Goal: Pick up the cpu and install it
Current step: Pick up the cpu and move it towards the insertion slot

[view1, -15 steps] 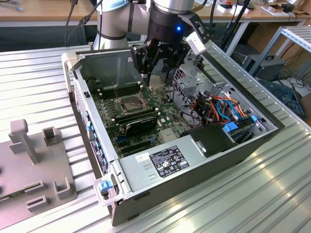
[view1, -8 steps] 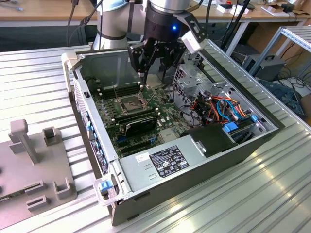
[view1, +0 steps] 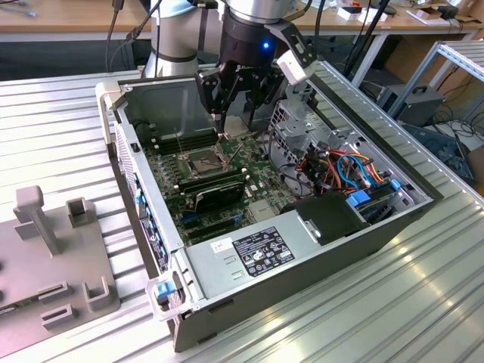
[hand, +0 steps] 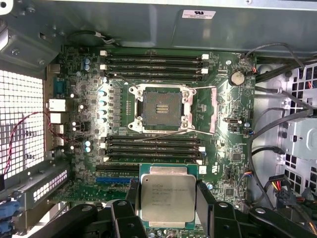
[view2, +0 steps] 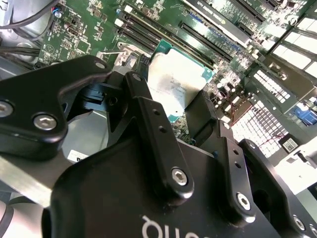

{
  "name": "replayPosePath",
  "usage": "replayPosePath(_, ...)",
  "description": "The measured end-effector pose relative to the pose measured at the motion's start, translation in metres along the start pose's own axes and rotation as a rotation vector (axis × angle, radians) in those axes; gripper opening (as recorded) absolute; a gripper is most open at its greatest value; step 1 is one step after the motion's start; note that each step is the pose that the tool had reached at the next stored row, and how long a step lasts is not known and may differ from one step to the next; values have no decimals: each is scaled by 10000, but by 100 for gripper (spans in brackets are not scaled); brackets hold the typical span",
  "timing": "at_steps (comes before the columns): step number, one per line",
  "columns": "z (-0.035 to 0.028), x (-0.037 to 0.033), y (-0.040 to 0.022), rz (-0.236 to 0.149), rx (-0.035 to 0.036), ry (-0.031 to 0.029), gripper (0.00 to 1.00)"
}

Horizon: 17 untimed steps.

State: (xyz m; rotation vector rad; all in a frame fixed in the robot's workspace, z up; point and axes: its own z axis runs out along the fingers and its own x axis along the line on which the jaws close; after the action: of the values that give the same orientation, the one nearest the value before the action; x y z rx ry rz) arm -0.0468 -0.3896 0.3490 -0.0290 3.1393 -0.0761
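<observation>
The cpu (hand: 167, 196), a small square chip with a dull silver top and green edge, hangs clamped between my black fingers (hand: 203, 198), so my gripper (hand: 168, 198) is shut on it. The second wrist view shows the cpu (view2: 171, 89) held tilted above the green motherboard (view2: 89, 29). In the exterior view my gripper (view1: 236, 113) hovers inside the open computer case, just behind and above the socket (view1: 206, 159). That dark square socket (hand: 161, 106) lies open in its metal frame with its levers swung aside, and the chip is apart from it.
Memory slots (hand: 153, 62) flank the socket on both sides. A black card (view1: 219, 189) lies in front of the socket. Also in the case are a grey power supply (view1: 257, 246) and a drive cage with coloured cables (view1: 340, 166). A grey fixture (view1: 45, 257) stands at the exterior view's left.
</observation>
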Motion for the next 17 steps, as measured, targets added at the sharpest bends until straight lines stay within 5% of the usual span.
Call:
replayPosePath(12,9,1,3,2,-4,-2,55)
replayPosePath(17,68,4,68,1,12,0,55)
